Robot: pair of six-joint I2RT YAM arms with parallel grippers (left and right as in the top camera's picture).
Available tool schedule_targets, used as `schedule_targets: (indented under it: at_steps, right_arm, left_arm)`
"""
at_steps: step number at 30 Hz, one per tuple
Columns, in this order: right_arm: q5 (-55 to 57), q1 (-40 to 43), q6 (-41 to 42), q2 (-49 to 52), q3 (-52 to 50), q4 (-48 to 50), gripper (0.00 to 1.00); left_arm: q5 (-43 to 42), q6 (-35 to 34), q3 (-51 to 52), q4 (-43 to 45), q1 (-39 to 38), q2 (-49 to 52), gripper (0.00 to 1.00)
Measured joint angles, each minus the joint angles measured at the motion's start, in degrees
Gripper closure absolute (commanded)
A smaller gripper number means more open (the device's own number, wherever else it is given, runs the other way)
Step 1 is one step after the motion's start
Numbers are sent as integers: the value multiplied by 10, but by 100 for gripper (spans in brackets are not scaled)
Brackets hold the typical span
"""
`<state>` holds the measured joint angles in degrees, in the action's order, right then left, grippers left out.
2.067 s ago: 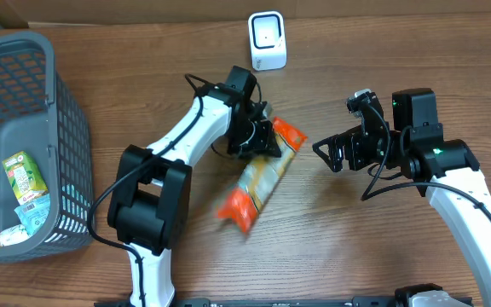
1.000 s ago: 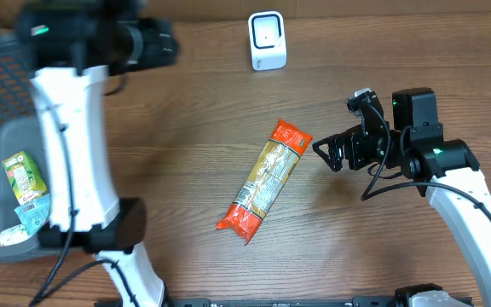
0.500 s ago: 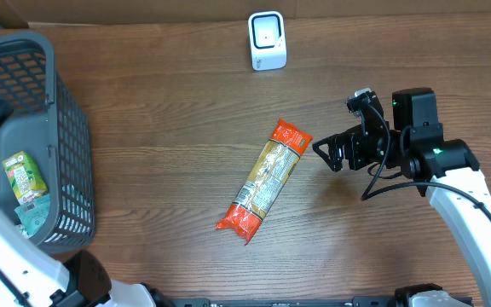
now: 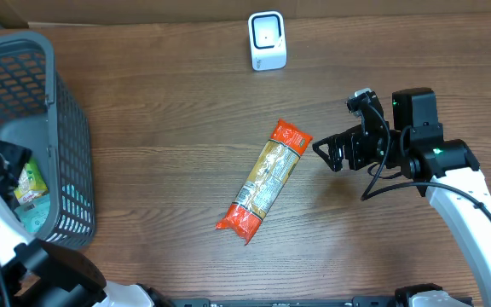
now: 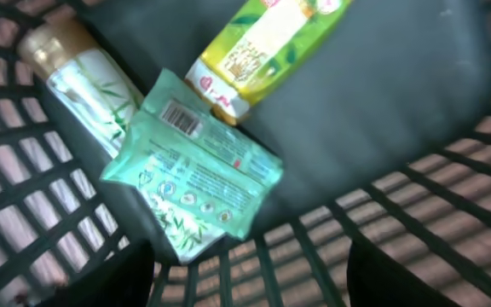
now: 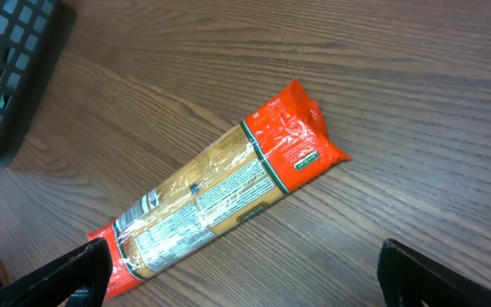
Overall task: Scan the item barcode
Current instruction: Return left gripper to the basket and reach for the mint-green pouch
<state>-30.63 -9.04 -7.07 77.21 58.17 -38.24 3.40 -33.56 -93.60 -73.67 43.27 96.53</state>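
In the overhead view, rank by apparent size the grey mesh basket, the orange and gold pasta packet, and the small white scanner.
Largest: grey mesh basket, though partly cropped.
Then the orange and gold pasta packet.
Smallest: small white scanner.

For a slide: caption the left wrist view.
Inside the dark mesh basket, a mint-green barcoded packet lies beside a gold-capped bottle and a yellow-green carton.

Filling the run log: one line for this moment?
left fingers open over basket | right fingers open near pasta packet, no contact | packet flat on table | scanner upright, apart
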Motion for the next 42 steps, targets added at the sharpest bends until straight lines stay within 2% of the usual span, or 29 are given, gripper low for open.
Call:
schedule_targets:
  at_steps: [3,5,9,11,19,31,37,39,42]
  right_arm:
    - [0,0,0,0,0,0,0]
    - [0,0,0,0,0,0,0]
    - [0,0,0,0,0,0,0]
    - [0,0,0,0,0,0,0]
    - [0,0,0,0,0,0,0]
    - [0,0,0,0,0,0,0]
    - [0,0,0,0,0,0,0]
    - [0,0,0,0,0,0,0]
    - [0,0,0,0,0,0,0]
  left_arm:
    - [10,-6,53,34,0,0,34]
    - [19,-9,85,59,0,0,29]
    - [29,-12,144,95,0,0,11]
    - [31,-14,169,114,0,0,10]
    - [52,-13,233,162,0,0,10]
    - [65,-13,276,227,0,0,7]
    - [65,-13,305,275,0,0,0]
    - [66,-13,314,298,0,0,3]
    - [69,-14,319,310,0,0,15]
